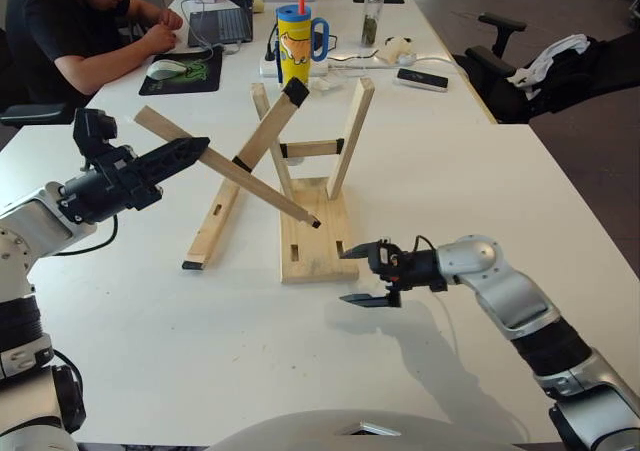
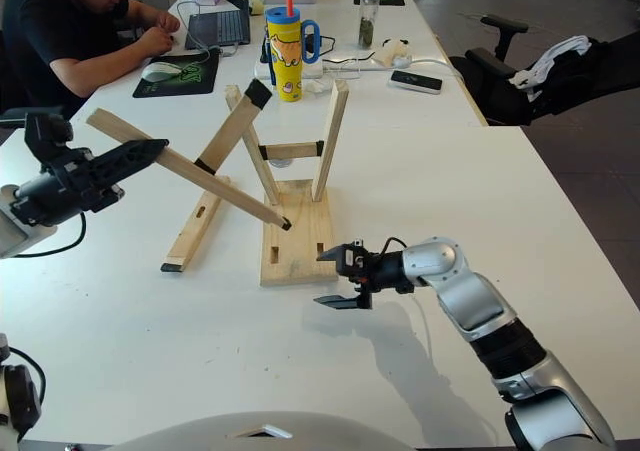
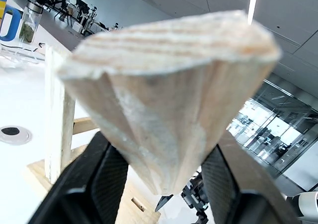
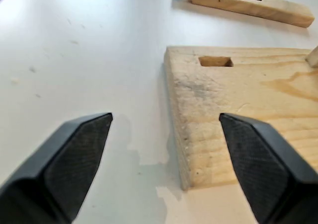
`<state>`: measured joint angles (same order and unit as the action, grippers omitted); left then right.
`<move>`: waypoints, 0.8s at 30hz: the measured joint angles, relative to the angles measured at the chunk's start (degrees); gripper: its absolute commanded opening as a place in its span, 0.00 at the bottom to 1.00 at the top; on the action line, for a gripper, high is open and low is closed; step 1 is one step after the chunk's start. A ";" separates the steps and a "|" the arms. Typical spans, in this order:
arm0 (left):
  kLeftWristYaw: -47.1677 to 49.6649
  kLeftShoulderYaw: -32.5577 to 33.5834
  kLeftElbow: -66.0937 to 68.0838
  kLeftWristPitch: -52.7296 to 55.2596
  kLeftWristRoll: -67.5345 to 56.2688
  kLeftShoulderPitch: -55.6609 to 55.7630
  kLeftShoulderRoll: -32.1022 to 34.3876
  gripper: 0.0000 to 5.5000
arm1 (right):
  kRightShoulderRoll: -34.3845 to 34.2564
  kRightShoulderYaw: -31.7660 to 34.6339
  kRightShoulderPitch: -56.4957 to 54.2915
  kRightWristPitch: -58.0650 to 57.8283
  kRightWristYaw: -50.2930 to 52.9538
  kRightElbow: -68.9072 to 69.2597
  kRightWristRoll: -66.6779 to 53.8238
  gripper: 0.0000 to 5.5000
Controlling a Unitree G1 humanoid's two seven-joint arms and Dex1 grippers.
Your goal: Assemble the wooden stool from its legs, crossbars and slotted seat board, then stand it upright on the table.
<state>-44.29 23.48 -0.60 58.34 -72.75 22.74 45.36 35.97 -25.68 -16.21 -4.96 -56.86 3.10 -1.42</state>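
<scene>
You are gripping one leg, with your right hand standing open.
Your left gripper [image 1: 195, 149] is clamping a slanted wooden leg [image 1: 275, 197] whose lower tip is in the air above the seat board [image 1: 310, 256], which is lying flat on the table [image 1: 200, 331]. Your right gripper [image 1: 347, 276] is hovering, jaws spread wide, at the board's near corner.

We see bare, pale wood in the seat board [image 4: 248, 110], its sawn edge rough and fibrous. The leg [image 3: 169, 100] shows coarse, splintery end grain. The bench [image 1: 470, 161] is smooth and white with a faint sheen. The right gripper [image 1: 347, 276] has matt black, finely textured pads [image 4: 79, 149].
</scene>
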 measured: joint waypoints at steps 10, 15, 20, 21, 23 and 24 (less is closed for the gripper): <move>1.52 -5.57 -7.97 -8.59 13.94 0.47 -2.66 0.37 | -2.12 -0.51 -7.55 25.25 17.83 -22.76 16.69 0.72; 0.84 -8.49 -10.28 -12.85 20.19 -0.01 -3.35 0.37 | -2.33 2.79 -3.46 13.38 5.70 -16.16 1.12 0.69; -2.05 -13.22 -11.91 -16.14 26.19 -0.06 -3.24 0.37 | -9.32 13.11 -1.39 -7.72 9.27 -10.66 -18.37 0.55; -3.14 -14.67 -12.37 -16.75 27.49 -0.06 -3.21 0.37 | -12.56 16.21 -1.77 -10.25 14.59 -10.58 -19.71 0.53; -5.46 -17.00 -12.43 -18.12 30.14 -0.05 -2.77 0.37 | -18.03 18.26 -1.95 -12.12 24.48 -10.55 -18.07 0.52; -6.32 -17.64 -12.21 -18.61 30.89 -0.03 -2.52 0.37 | -20.04 18.19 -1.83 -13.00 27.13 -10.54 -17.39 0.52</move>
<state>-50.62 5.84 -12.81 39.73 -41.86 22.71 42.84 15.93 -7.49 -18.04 -17.96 -29.73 -7.44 -18.81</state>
